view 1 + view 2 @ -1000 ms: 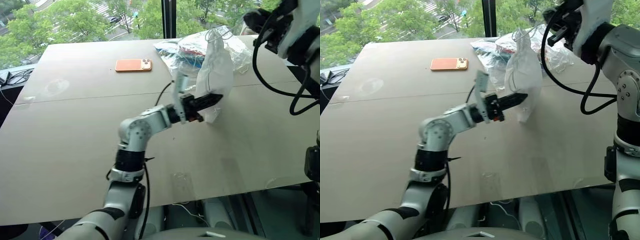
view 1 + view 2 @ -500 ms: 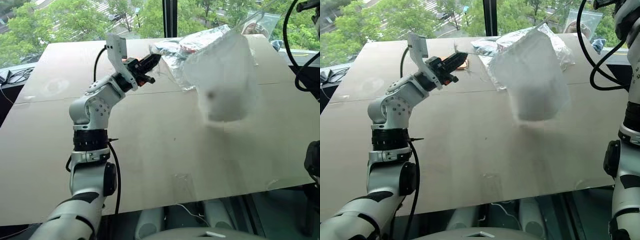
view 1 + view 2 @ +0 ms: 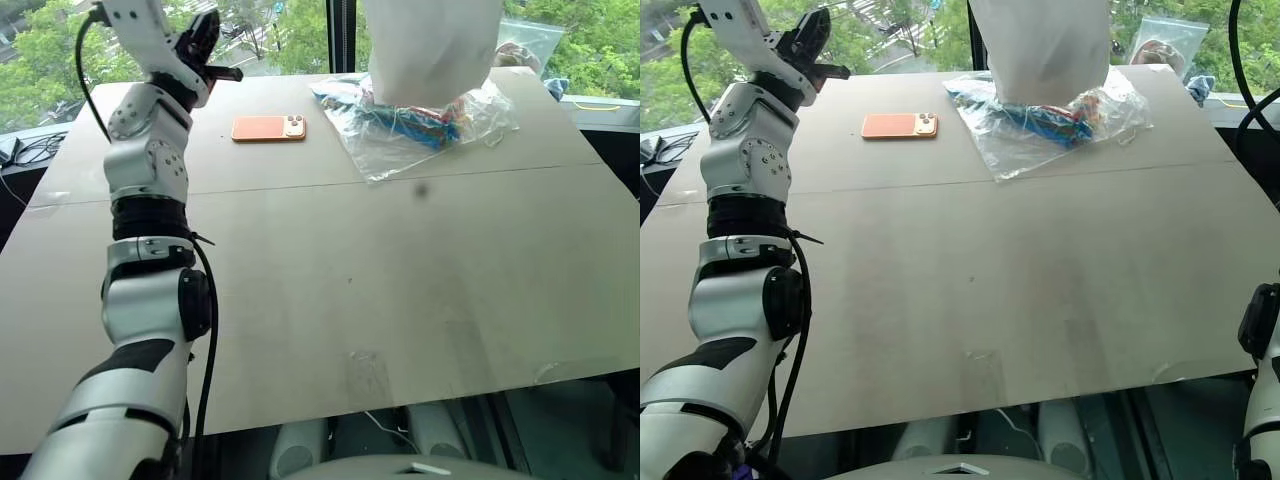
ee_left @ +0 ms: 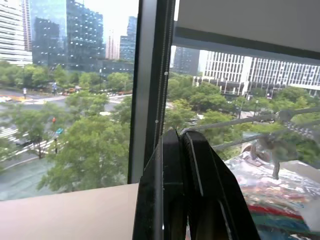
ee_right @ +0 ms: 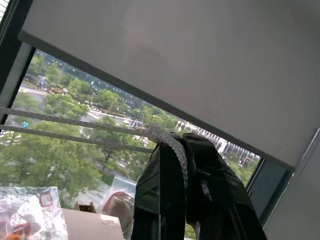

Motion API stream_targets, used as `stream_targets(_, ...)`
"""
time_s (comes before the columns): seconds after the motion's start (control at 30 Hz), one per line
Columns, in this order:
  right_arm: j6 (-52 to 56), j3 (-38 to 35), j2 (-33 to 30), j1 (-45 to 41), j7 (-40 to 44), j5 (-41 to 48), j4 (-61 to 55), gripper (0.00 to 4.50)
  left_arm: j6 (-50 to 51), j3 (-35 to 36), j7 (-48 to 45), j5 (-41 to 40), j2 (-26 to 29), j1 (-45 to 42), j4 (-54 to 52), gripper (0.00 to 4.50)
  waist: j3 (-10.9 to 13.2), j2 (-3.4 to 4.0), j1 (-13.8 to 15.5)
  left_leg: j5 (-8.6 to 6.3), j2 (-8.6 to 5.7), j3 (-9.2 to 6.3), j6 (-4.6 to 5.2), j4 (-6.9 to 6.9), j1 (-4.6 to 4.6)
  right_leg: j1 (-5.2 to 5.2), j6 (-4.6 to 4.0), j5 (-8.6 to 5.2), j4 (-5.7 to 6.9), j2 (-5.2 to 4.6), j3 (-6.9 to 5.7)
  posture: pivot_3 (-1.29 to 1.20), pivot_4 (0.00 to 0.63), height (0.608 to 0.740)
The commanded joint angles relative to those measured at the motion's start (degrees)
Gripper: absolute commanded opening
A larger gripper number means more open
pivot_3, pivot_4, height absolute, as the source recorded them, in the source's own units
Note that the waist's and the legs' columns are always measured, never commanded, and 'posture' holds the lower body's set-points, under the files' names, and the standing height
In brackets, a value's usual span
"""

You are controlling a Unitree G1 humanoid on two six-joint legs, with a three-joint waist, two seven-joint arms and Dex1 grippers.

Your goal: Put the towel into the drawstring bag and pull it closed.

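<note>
We see the drawstring bag (image 3: 433, 50) hanging in the air above the far side of the surface (image 3: 330, 280), its lower part dangling just over the clear plastic bag of colourful items (image 3: 425, 118). The bag looks white and filled out; we cannot make out the towel itself through the fabric.

Our left gripper (image 3: 205, 40) is raised high at the far left corner of the surface, well to the left of the bag, with its two black fingers (image 4: 172, 200) pressed together. In the left wrist view a thin taut cord (image 4: 240, 120) runs from the tips of those fingers across toward the bag's gathered mouth, so the fingers are clamped on a string of the bag.

In the right wrist view, our right gripper (image 5: 182, 145) has its fingers together as well, with a white braided cord (image 5: 170, 145) looped over their tips and pinched between them; two taut lines stretch away from there across the window.

An orange phone (image 3: 267, 128) lies flat on the surface, between the left fingers and the bag. A small clear zip bag (image 3: 1162, 42) sits at the far right edge, beyond the hanging bag.
</note>
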Motion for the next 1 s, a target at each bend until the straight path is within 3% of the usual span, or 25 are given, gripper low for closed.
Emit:
stream_targets(0.03,-1.0,-7.8,-4.4,0.9,-5.5,-3.8,3.0,0.00,-3.6,4.3,3.6,1.6,5.3,-0.3,5.1,0.04,0.0,0.01,0.0,0.00,0.00,0.01,0.00,-0.01,0.01,-0.01,0.00,0.00,0.01,0.00,0.00,0.00,0.150,0.740)
stream_targets(0.13,1.2,-7.7,-2.8,3.4,-0.1,1.2,-0.2,0.00,-2.7,3.8,-2.2,-0.5,4.4,2.3,1.8,0.04,0.0,0.00,0.1,0.04,0.01,0.00,-0.06,-0.03,0.03,-0.01,0.00,0.00,0.02,0.00,-0.01,0.00,0.150,0.740)
stream_targets(0.23,8.5,-8.1,-0.8,10.5,9.9,11.8,-10.4,0.00,3.8,3.3,-10.1,-5.5,3.0,10.6,-9.7,0.04,0.0,0.02,-0.1,0.12,0.03,0.01,-0.20,-0.09,0.04,0.01,0.00,0.00,-0.01,0.00,0.00,0.00,0.150,0.740)
stream_targets(0.4,18.7,-10.1,1.3,30.6,19.4,25.6,-30.8,0.00,17.6,2.8,-14.9,-12.4,3.7,29.5,-30.6,0.04,0.0,0.02,0.0,0.15,0.17,0.02,-0.25,-0.17,-0.02,0.01,0.01,0.00,0.04,0.02,0.00,0.00,0.150,0.740)
stream_targets(0.53,23.8,-6.7,3.0,48.8,23.2,31.9,-43.0,0.00,21.0,-1.2,-16.0,-11.4,2.2,43.4,-42.1,0.04,0.0,0.01,0.7,0.11,0.17,-0.07,-0.20,-0.14,-0.04,0.06,0.01,-0.02,-0.04,-0.02,-0.12,0.00,0.150,0.740)
stream_targets(0.67,20.0,0.0,6.3,58.2,21.6,28.3,-45.4,0.00,22.8,-4.6,-16.3,-11.0,0.3,50.9,-48.1,0.04,0.0,0.01,1.0,-0.06,0.15,-0.08,0.09,0.17,0.21,0.33,0.00,-0.04,-0.03,-0.01,-0.09,0.00,0.150,0.740)
stream_targets(0.87,15.6,9.3,10.2,59.1,17.6,20.5,-43.3,0.00,23.5,-7.8,-15.0,-10.0,-3.3,53.0,-51.1,0.04,0.0,0.01,0.9,0.05,0.40,-0.07,0.04,0.80,0.40,0.56,-0.17,0.06,0.08,0.31,-0.08,0.00,0.150,0.740)
stream_targets(1.0,12.9,11.1,12.2,57.6,15.8,16.5,-38.1,0.00,23.7,-8.5,-16.0,-9.7,-4.0,52.0,-49.8,0.04,0.0,-0.01,1.0,0.08,0.44,-0.04,0.02,0.76,0.91,1.05,-0.19,0.07,0.08,0.38,-0.04,0.00,0.150,0.740)
